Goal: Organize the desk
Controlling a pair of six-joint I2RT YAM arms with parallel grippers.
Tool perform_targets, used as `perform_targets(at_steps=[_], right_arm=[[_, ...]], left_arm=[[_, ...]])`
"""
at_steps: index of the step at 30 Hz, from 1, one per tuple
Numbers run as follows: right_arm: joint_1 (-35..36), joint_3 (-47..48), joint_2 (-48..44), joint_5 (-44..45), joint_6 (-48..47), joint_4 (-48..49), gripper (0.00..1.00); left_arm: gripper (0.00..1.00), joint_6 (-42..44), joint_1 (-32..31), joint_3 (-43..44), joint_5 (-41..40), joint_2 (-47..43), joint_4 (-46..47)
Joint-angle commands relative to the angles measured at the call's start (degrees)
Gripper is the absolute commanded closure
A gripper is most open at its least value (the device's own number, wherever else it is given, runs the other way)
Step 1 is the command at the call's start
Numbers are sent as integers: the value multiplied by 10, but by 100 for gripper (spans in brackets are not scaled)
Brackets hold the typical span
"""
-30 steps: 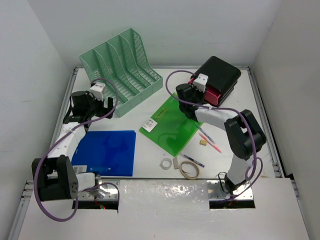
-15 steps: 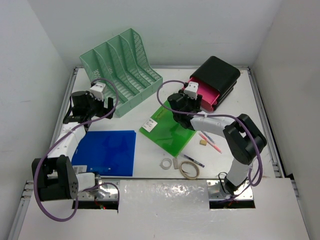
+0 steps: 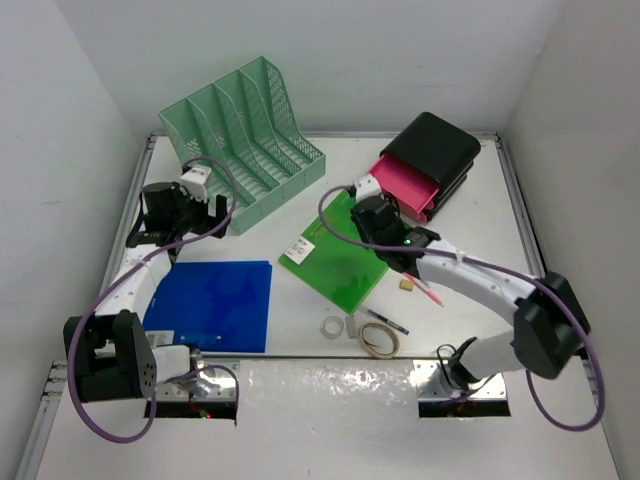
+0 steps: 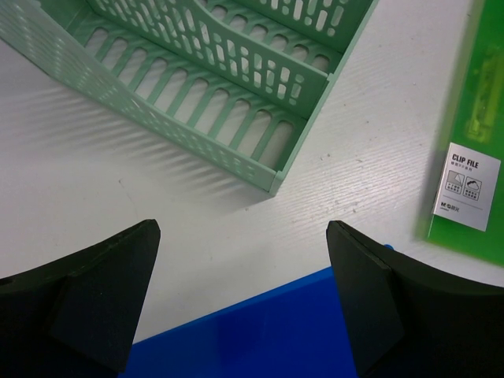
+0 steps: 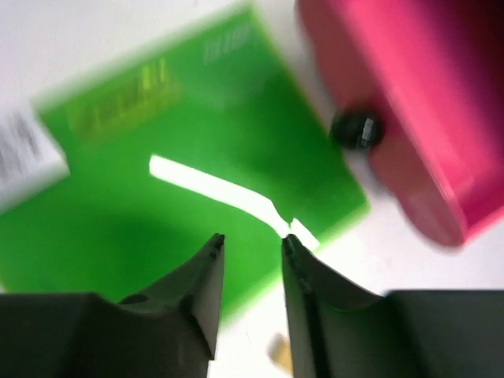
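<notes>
The right gripper [image 5: 250, 240], jaws narrowly parted and empty, hovers over the flat green plastic clip file [image 3: 335, 255] lying diagonally just beneath it on the white desk [image 3: 490, 215], well apart from the wide-open, empty left gripper [image 4: 242, 228].

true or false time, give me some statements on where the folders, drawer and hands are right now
1. The pink drawer sticks out of the black box. True.
2. The blue folder stands in a slot of the mesh file rack. False: it lies flat on the desk, in front of the rack.
3. The left hand is wide open with nothing between its fingers. True.
4. The right hand grips a pen. False: its fingers stand slightly apart and empty above the green clip file; the pens lie on the desk.
5. The green clip file lies on top of the blue folder. False: they lie apart, with bare desk between them.
</notes>
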Motion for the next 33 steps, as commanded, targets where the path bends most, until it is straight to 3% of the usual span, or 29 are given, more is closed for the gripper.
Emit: perform_targets(at_steps=[1, 3, 4, 7, 9, 13, 18, 21, 27, 33], right_arm=[[-25, -57, -55, -99, -72, -112, 70], [-68, -101, -76, -184, -67, -95, 72], [-124, -117, -95, -209, -64, -80, 72], [-202, -195, -138, -252, -76, 4, 64], [-207, -245, -160, -253, -122, 66, 62], [-220, -281, -189, -248, -185, 91, 63], [-247, -217, -156, -245, -212, -26, 57], [-256, -184, -101, -264, -224, -46, 65], [-256, -254, -93, -363, -240, 147, 53], [-256, -232, -43, -384, -283, 154, 58]], left_arm=[[14, 4, 1, 21, 12, 2, 12], [14, 4, 1, 20, 13, 4, 11], [14, 5, 1, 21, 14, 4, 8], [14, 6, 2, 22, 17, 1, 3], [14, 6, 2, 22, 20, -3, 3], [14, 7, 1, 21, 21, -7, 3], [15, 7, 1, 18, 23, -7, 6], [14, 8, 1, 19, 23, -8, 3], [14, 24, 1, 18, 36, -15, -4], [14, 26, 2, 19, 33, -17, -5]])
